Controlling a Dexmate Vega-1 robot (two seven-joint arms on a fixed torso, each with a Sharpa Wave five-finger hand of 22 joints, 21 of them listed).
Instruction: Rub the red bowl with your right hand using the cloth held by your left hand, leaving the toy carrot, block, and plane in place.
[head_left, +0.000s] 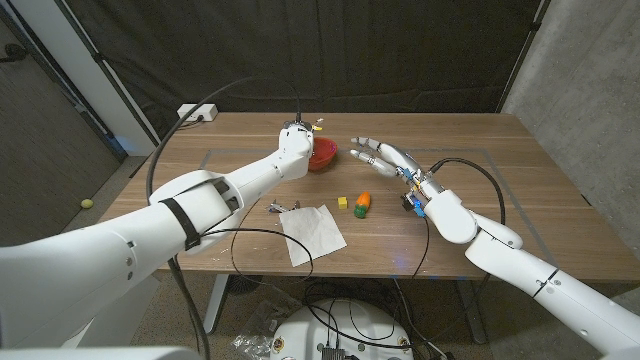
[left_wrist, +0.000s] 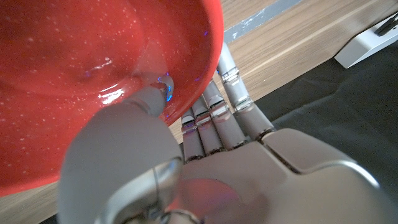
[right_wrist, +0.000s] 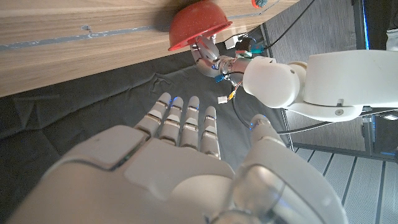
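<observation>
At the upper middle of the head view, we see the left hand (head_left: 296, 140) gripping the rim of the red bowl (head_left: 324, 155), thumb inside, fingers (left_wrist: 217, 112) outside. Just right of it the right hand (head_left: 385, 158) hovers spread and empty. Lower middle lie the cloth (head_left: 313, 232), plane (head_left: 277, 207), block (head_left: 342, 202) and toy carrot (head_left: 362, 202).

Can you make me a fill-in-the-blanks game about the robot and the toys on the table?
1. The left hand grips the rim of the shiny ____ plastic bowl.
2. The open right hand holds ____.
3. The white square cloth lies flat on the wooden ____.
4. The small yellow block sits beside the little orange toy ____.

Missing words: red; nothing; table; carrot
</observation>
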